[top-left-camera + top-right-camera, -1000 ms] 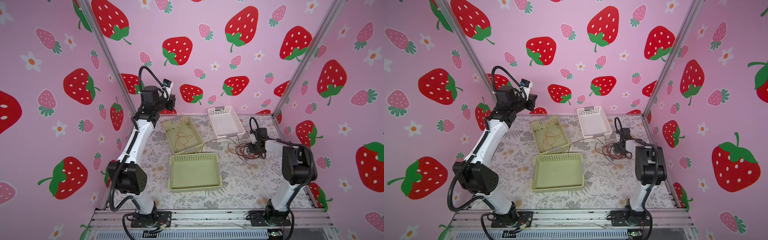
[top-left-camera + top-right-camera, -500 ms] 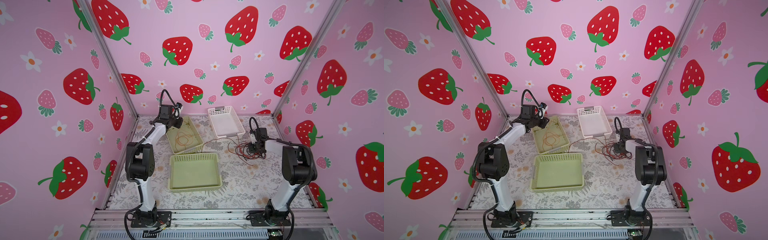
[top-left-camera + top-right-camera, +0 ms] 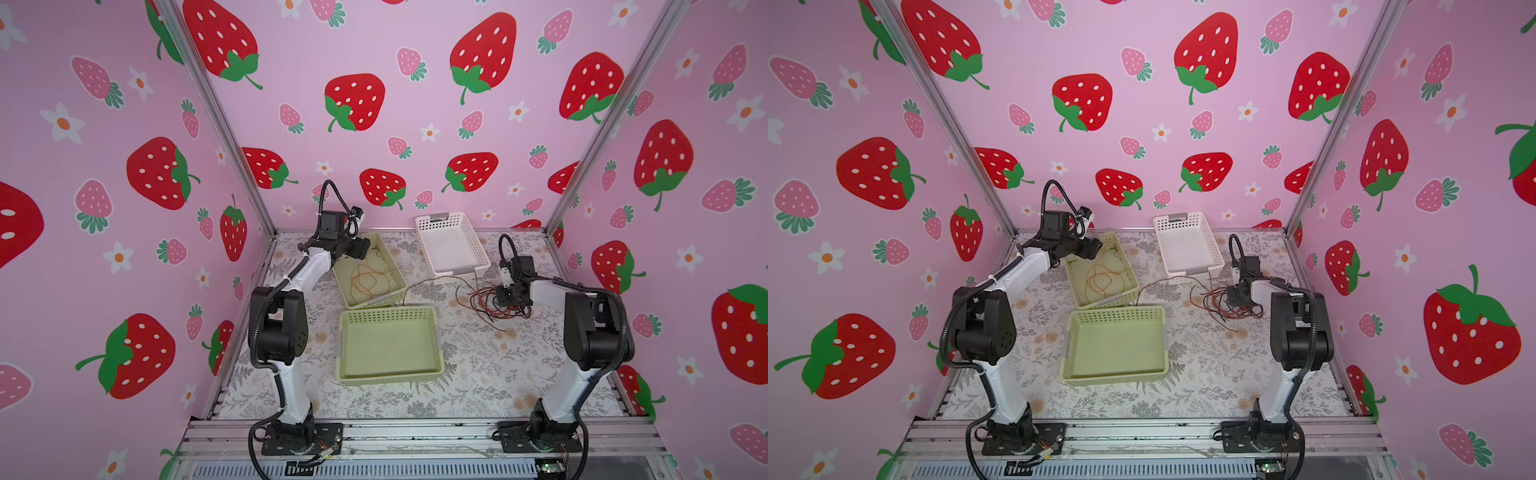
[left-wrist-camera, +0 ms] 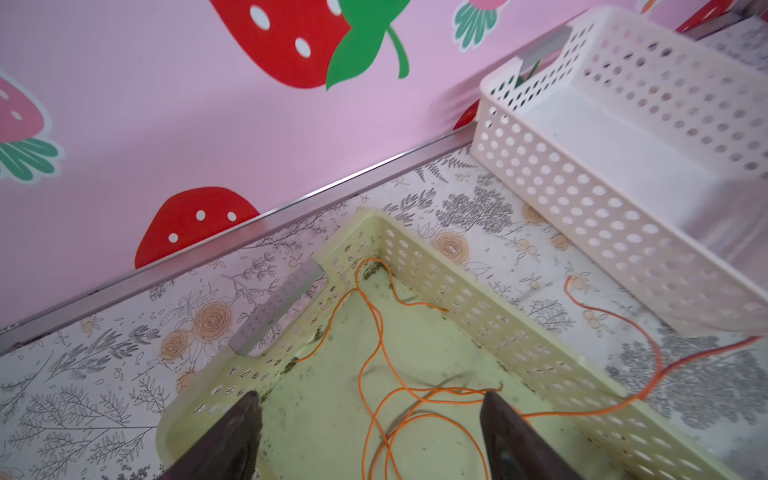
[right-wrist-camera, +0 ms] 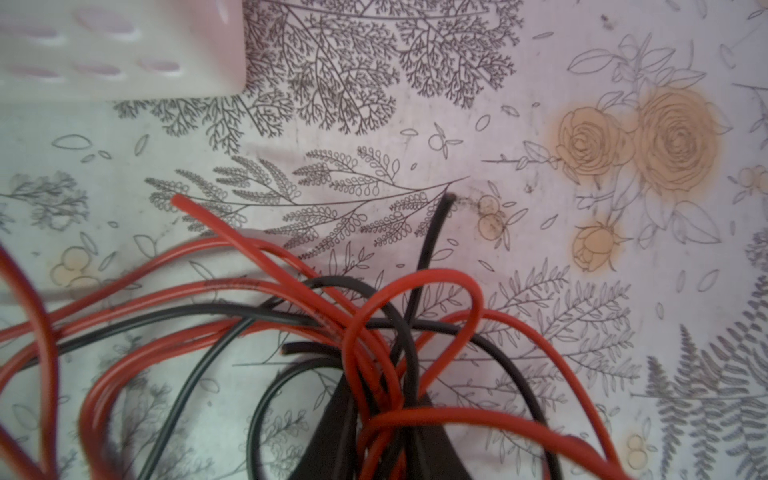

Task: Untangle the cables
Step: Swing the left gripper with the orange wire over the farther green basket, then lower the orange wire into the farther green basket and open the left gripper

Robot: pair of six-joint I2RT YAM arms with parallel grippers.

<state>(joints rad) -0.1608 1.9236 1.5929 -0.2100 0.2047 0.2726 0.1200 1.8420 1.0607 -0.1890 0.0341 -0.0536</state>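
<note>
A thin orange cable (image 3: 370, 282) (image 3: 1100, 278) (image 4: 374, 332) lies coiled in the far green basket (image 3: 374, 300) (image 4: 519, 349). My left gripper (image 3: 359, 249) (image 3: 1092, 249) (image 4: 372, 397) hovers low over that basket's far end, open, with loops of the orange cable lying below its fingers and none gripped. One orange strand crosses the basket wall onto the table. Red and black cables (image 3: 486, 303) (image 3: 1217, 303) (image 5: 291, 291) lie tangled on the table to the right. My right gripper (image 3: 509, 297) (image 3: 1237, 297) (image 5: 382, 415) is shut on a bunch of them.
A white basket (image 3: 424, 220) (image 4: 582, 199) (image 5: 124, 50) stands at the back, between the two grippers. An empty green basket (image 3: 388, 316) (image 3: 1117, 316) sits in the middle, just in front of the far one. A red strand (image 3: 432, 280) trails from the tangle towards the green baskets.
My left arm has swung down from high at the back left to the far green basket, and its gripper has opened. The right arm and the tangle have not moved.
</note>
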